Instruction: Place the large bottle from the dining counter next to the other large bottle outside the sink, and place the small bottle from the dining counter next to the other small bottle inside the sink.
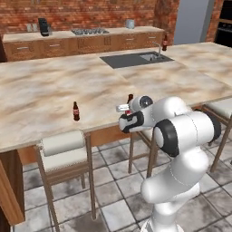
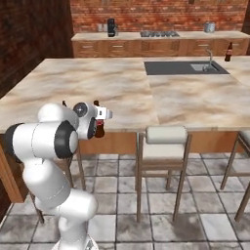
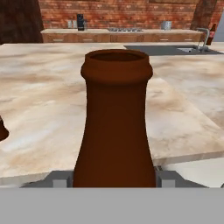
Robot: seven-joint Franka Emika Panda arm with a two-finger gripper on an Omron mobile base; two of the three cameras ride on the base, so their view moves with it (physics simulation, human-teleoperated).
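Bottle upright at frame centre, neck between gripper fingers, which appear clamped on it; sink upper right.

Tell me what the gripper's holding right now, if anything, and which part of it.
The gripper appears closed on a brown bottle at the dining counter edge, gripping its neck; actual contact is hidden.
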